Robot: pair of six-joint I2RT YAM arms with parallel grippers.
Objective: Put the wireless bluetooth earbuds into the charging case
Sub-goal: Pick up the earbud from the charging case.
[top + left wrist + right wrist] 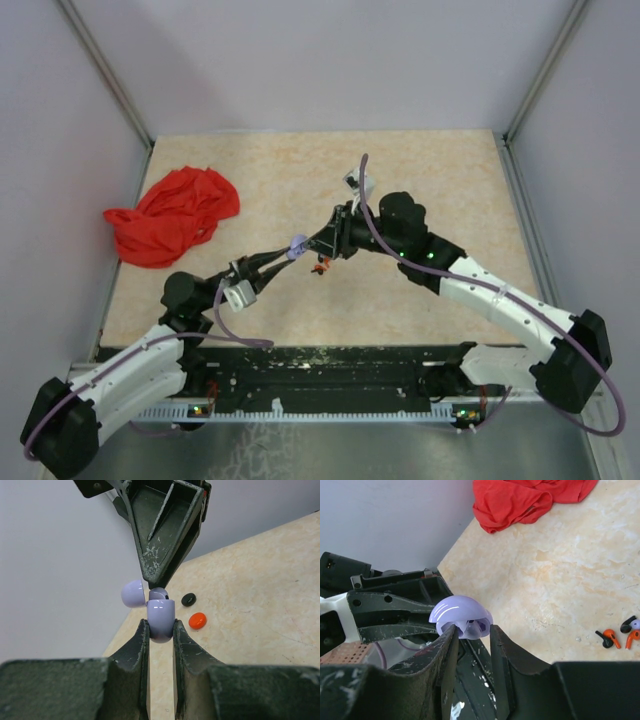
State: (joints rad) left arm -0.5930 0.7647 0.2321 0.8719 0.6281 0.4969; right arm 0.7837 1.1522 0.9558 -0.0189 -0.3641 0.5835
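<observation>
The lilac charging case point(160, 616) hangs above the table, and my left gripper point(160, 628) is shut on its lower half. Its lid point(132, 593) is swung open to the left. My right gripper point(473, 630) comes in from the other side. Its fingertips are still open in front of the case point(460, 611) just under the domed lid, with the wells showing between them. The wireless bluetooth earbuds point(610, 639), orange and black, lie loose on the table off to the right. From above they show just below the meeting grippers point(320, 265).
A black disc point(188, 599) and an orange disc point(198, 620) lie on the table beyond the case. A crumpled red cloth point(175, 215) sits at the left side of the beige table point(430, 190). Grey walls enclose the back and sides.
</observation>
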